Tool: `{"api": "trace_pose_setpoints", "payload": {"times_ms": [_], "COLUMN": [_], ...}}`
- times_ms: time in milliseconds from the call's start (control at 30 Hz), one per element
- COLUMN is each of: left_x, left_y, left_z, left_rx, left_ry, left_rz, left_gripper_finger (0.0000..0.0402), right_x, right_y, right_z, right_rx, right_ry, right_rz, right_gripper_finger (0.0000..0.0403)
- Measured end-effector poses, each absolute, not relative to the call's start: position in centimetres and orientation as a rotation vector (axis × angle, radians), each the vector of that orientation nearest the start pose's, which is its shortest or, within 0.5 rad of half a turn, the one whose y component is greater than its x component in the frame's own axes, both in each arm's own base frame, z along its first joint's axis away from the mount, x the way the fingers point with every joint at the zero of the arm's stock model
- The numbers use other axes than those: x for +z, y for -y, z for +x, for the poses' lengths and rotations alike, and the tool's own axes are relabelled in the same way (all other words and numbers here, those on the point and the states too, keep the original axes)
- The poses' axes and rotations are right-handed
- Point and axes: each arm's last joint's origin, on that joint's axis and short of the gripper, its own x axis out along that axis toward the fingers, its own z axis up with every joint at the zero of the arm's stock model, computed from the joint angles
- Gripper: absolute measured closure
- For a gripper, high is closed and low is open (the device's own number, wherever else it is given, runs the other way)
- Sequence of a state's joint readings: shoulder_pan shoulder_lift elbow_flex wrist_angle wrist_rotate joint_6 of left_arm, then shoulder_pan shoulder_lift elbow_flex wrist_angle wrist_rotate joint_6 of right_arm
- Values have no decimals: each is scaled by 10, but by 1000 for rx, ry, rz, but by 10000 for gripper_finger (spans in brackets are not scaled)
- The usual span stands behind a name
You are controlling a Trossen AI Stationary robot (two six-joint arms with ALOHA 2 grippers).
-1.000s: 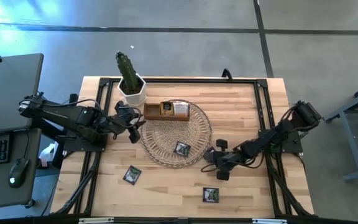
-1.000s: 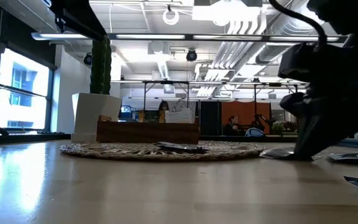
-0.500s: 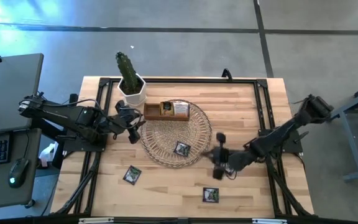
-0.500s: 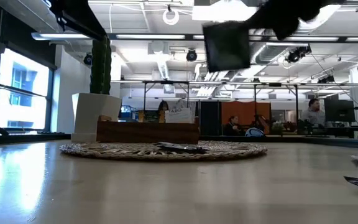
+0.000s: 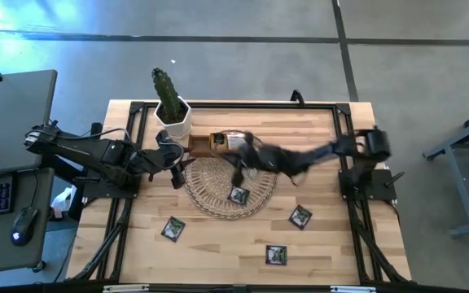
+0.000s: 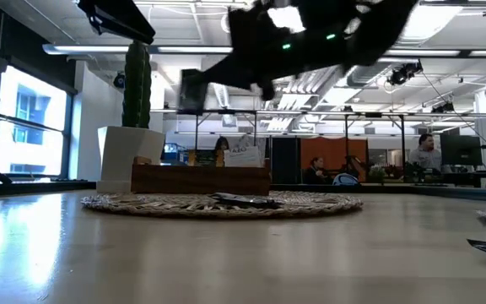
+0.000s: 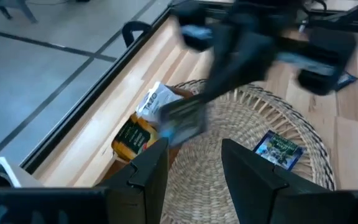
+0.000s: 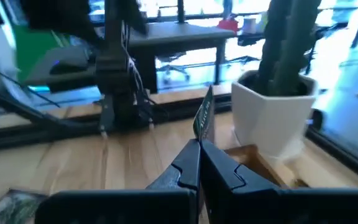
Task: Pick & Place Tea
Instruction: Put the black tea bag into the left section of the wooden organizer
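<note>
My right gripper (image 5: 241, 158) reaches level over the round wicker mat (image 5: 218, 189), shut on a dark tea sachet (image 7: 182, 121) just in front of the brown wooden box (image 5: 218, 144). The box has sachets (image 7: 143, 121) standing in it. One sachet (image 5: 237, 194) lies flat on the mat. Three more (image 5: 173, 229) (image 5: 276, 255) (image 5: 300, 216) lie flat on the table. My left gripper (image 7: 194, 167) hovers open at the mat's left edge, holding nothing. My right gripper pinches the sachet by one edge (image 8: 199, 138) between its two fingers. The fingers come level from the table's right side. The sachet sticks out beyond the fingertips, standing on edge, and is lifted clear above the mat (image 6: 218, 203).
A cactus in a white pot (image 5: 171, 110) stands at the far left, beside the box. A black frame (image 5: 234, 104) runs along the table's edges. Bare wood lies near the front edge between the loose sachets.
My right gripper has lifted a sachet off the table right of the mat. It has swung up and toward the table's left and far edge, over the mat toward the box, tipping from pointing down to level. My left gripper has stayed in place.
</note>
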State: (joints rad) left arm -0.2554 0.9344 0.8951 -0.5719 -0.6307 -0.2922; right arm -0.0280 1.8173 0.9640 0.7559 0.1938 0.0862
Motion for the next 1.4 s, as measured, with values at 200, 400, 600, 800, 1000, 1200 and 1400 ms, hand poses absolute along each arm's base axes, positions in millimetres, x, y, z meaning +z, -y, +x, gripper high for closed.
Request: {"api": "trace_pose_setpoints", "payload": {"times_ms": [200, 400, 600, 800, 1000, 1200, 1400], "left_x": [313, 311, 310, 309, 310, 309, 305], "left_y": [30, 30, 30, 30, 30, 31, 31], "left_z": [183, 182, 181, 181, 181, 181, 183], "left_rx": [429, 415, 421, 420, 426, 406, 419], "left_ry": [-508, -538, -555, -555, -548, -557, -577], "left_rz": [14, 24, 35, 25, -4, -36, -53], "left_gripper_finger": [254, 254, 254, 254, 254, 254, 254], "right_x": [186, 173, 176, 170, 171, 178, 221], "right_y": [76, 108, 109, 112, 115, 113, 78], "right_z": [440, 467, 479, 477, 477, 479, 472], "right_rx": [-141, -208, -197, -274, -362, -329, -131], "right_ry": [-211, -375, -366, -422, -411, -371, -336], "right_rz": [147, 163, 73, -23, -48, -100, -110], "right_gripper_finger": [402, 403, 402, 382, 334, 312, 317]}}
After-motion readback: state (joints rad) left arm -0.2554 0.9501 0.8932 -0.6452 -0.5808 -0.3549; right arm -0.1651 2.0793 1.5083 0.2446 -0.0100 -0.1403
